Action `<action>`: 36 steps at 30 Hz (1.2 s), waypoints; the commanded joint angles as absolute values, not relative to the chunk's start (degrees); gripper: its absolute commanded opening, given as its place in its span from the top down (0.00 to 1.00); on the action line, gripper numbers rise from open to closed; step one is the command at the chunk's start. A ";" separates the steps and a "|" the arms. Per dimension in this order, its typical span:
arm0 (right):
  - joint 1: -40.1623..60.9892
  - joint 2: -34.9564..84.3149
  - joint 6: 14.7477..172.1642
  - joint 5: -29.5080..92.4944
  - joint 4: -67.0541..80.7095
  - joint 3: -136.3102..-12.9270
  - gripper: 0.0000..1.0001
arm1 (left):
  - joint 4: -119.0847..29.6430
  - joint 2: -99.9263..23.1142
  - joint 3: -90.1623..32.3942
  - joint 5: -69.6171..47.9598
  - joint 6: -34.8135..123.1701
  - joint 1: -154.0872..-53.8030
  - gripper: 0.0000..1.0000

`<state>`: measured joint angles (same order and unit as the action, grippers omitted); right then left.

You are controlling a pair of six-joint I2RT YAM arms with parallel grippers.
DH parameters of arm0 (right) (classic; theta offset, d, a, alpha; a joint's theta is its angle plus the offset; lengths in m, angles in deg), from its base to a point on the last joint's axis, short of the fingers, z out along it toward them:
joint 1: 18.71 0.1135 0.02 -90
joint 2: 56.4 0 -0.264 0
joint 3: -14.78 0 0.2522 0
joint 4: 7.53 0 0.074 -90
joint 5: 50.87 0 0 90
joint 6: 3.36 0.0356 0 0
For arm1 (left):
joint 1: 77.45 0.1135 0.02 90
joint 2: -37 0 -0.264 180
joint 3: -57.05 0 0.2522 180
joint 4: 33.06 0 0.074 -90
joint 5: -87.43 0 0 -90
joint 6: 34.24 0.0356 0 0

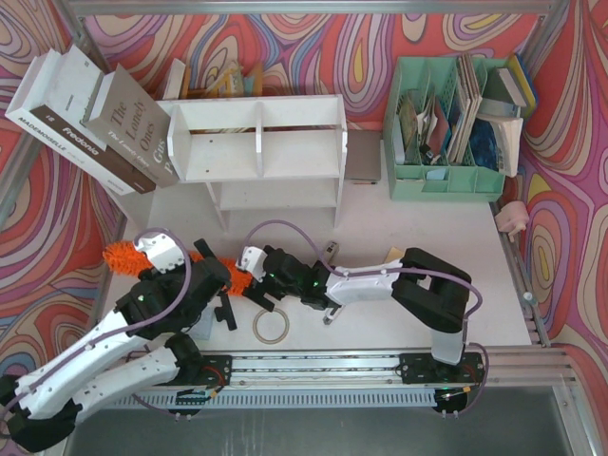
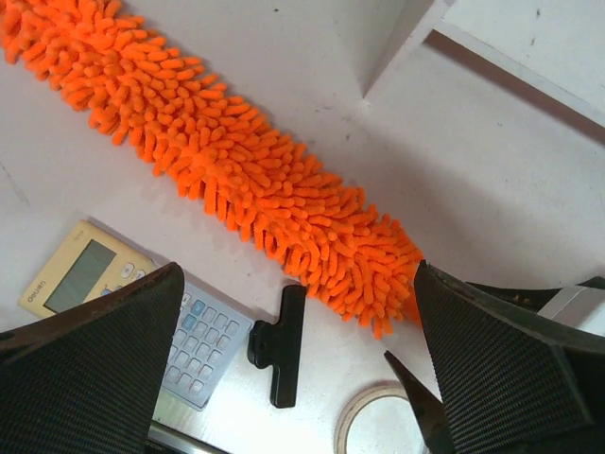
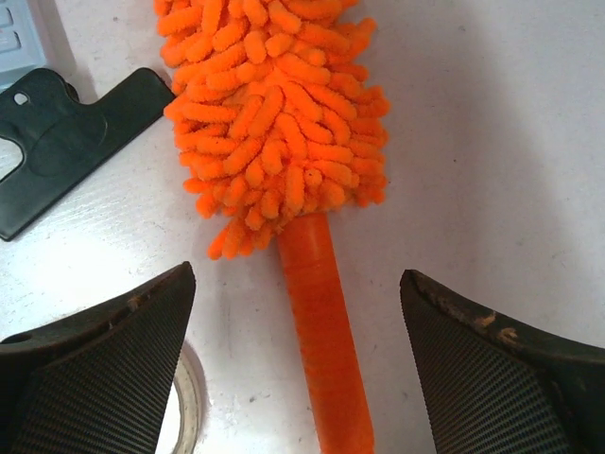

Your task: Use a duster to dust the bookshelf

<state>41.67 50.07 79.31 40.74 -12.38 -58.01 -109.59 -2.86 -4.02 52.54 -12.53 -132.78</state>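
I had the right tool (image 3: 298,284) dropped low over the duster (image 3: 274,123), jaws released and standing either side of the thin orange handle, touching nothing. That was the reason for the line-up: the handle is the one hard part, so in my judgement it was the place to take hold. In the right wrist view the handle ran to 6 o'clock and the fluffy head to 12.

The left tool (image 2: 300,274) hung wide open above the fluffy stretch, gripping nothing; I read it as standing by. The duster lay flat on the desk (image 1: 399,237), at about 7 o'clock from the bookshelf (image 1: 256,142) and well short of it.

Clutter was close. A black clip (image 3: 66,142) sat at 10 o'clock, just beside the head, a tape roll (image 1: 271,326) at 7 o'clock near the handle, and a calculator (image 2: 123,303) beyond the clip. Leaning books (image 1: 95,119) crowded the shelf's 9 o'clock side, and a green organiser (image 1: 446,180) stood at 3 o'clock.
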 commanded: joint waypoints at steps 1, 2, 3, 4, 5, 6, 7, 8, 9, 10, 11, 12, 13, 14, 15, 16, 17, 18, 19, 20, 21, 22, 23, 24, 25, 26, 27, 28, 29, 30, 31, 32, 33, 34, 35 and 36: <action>41.98 52.86 77.61 40.28 -13.43 -61.37 0.22 | -105.09 -0.62 -1.66 46.03 -6.39 -127.23 0.02; 41.97 53.35 77.37 40.35 -13.23 -61.89 0.23 | -104.04 -0.23 -1.18 44.49 -5.40 -125.49 0.02; 41.89 53.94 77.26 40.44 -13.22 -62.30 0.24 | -103.41 -0.12 -0.74 42.87 -4.74 -123.43 0.02; 41.88 54.38 77.12 40.37 -13.13 -62.68 0.25 | -102.75 -0.10 -0.41 41.27 -4.24 -121.50 0.02; 41.97 54.80 76.89 40.24 -13.07 -63.11 0.26 | -102.12 -0.17 0.01 39.76 -3.67 -119.67 0.02; 41.98 55.41 76.75 40.16 -12.70 -63.67 0.28 | -101.55 -0.25 0.37 38.32 -3.15 -118.03 0.02; 41.95 56.06 76.64 39.99 -12.10 -64.40 0.30 | -100.81 -0.26 0.71 36.91 -2.69 -116.50 0.02; 41.94 56.59 76.43 39.56 -11.55 -65.06 0.33 | -100.45 -0.27 1.01 35.77 -2.43 -115.08 0.02; 41.88 56.98 76.26 39.28 -11.21 -65.56 0.35 | -100.27 -0.20 1.27 35.04 -2.35 -113.98 0.02; 41.92 57.37 75.91 39.20 -10.94 -65.99 0.36 | -100.26 -0.07 1.43 34.60 -2.41 -113.18 0.01; 41.88 57.69 75.57 39.23 -10.69 -66.21 0.38 | -100.27 0.11 1.62 34.51 -2.55 -112.55 0.02; 41.84 57.87 75.23 39.61 -10.58 -66.35 0.39 | -100.45 0.40 1.77 34.51 -2.77 -112.11 0.02; 41.84 57.97 74.94 39.80 -10.51 -66.37 0.40 | -100.69 0.73 1.88 34.60 -2.96 -111.75 0.02; 41.84 58.02 74.71 39.84 -10.46 -66.35 0.41 | -100.78 1.11 2.00 34.52 -3.03 -111.51 0.02; 41.84 58.05 74.55 39.73 -10.32 -66.31 0.42 | -100.74 1.50 2.24 34.47 -3.04 -111.30 0.02; 41.83 58.10 74.45 39.63 -10.14 -66.34 0.42 | -100.77 1.71 2.39 34.47 -3.11 -111.17 0.02; 41.84 58.12 74.31 39.65 -9.96 -66.35 0.43 | -100.97 2.09 2.53 34.49 -3.31 -111.08 0.02; 41.80 58.13 74.20 39.73 -9.84 -66.20 0.43 | -101.25 2.33 2.65 34.59 -3.57 -111.07 0.02; 41.84 58.00 74.17 39.89 -9.84 -65.88 0.44 | -101.65 2.61 2.73 34.68 -3.83 -110.96 0.02; 41.84 57.76 74.13 40.14 -10.08 -65.53 0.44 | -102.06 2.83 2.87 34.76 -4.10 -110.94 0.02; 41.84 57.73 74.28 40.38 -10.40 -65.21 0.43 | -102.26 3.22 3.00 34.91 -4.24 -110.93 0.02; 41.84 57.76 74.33 40.37 -10.27 -65.13 0.44 | -102.41 3.54 3.10 35.01 -4.27 -110.93 0.02; 41.84 57.99 74.13 40.28 -9.93 -65.33 0.44 | -102.56 3.82 3.22 35.11 -4.38 -110.93 0.02; 41.84 58.24 74.08 40.35 -9.40 -65.56 0.44 | -103.03 4.00 3.36 35.46 -4.78 -110.93 0.02; 41.80 58.49 74.07 40.45 -9.20 -65.65 0.45 | -103.63 4.11 3.40 35.83 -5.36 -110.93 0.02; 41.79 58.63 74.14 40.52 -9.20 -65.50 0.46 | -104.10 4.32 3.44 36.30 -5.91 -110.93 0.02; 41.83 58.62 74.18 40.54 -9.54 -65.25 0.46 | -104.46 4.53 3.52 36.58 -6.34 -110.93 0.02; 41.84 58.60 74.17 40.58 -9.83 -64.97 0.47 | -104.83 4.91 3.60 36.89 -6.90 -110.93 0.02; 41.84 58.71 74.04 40.39 -9.89 -64.91 0.47 | -105.10 5.20 3.57 37.38 -7.37 -110.98 0.02; 41.84 58.89 73.93 40.29 -9.98 -64.90 0.48 | -105.33 5.63 3.66 37.66 -7.69 -110.94 0.02; 41.84 59.23 73.90 40.21 -9.94 -64.97 0.49 | -105.40 5.97 3.72 38.02 -7.96 -110.93 0.02; 41.84 59.39 73.90 40.01 -10.01 -64.99 0.50 | -105.51 6.35 3.68 38.22 -8.16 -110.93 0.02; 41.82 59.64 73.90 39.99 -10.04 -64.99 0.51 | -105.51 6.67 3.67 38.34 -8.22 -110.93 0.02; 41.84 59.73 73.88 39.93 -10.12 -65.06 0.52 | -105.52 6.90 3.65 38.48 -8.29 -110.93 0.02; 41.84 59.79 73.83 39.93 -10.17 -65.05 0.53 | -105.68 7.01 3.65 38.66 -8.48 -110.93 0.02; 41.84 59.87 73.75 39.93 -10.19 -65.08 0.54 | -105.97 7.15 3.65 38.87 -8.83 -110.93 0.02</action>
